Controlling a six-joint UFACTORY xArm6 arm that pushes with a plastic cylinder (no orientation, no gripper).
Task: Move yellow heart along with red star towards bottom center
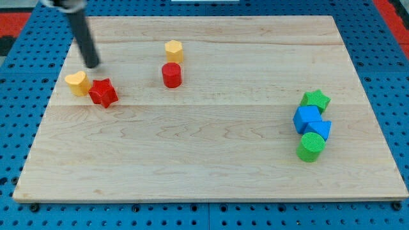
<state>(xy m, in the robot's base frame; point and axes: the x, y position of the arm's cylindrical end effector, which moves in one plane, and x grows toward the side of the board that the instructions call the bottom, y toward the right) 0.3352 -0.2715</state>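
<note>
no readable text, labels or numbers

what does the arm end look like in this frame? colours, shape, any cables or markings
Only a straight dark rod shows, near-black with a faint sheen, round in section, entering from the view's top left. It ends in my tip, blunt, just above the yellow heart and red star. No cables, markings or fingers visible; the mount is cropped and blurred.

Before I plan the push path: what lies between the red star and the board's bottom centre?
Nothing: in the camera view, bare wood runs from the red star to the board's bottom edge. My tip sits above the yellow heart.
</note>
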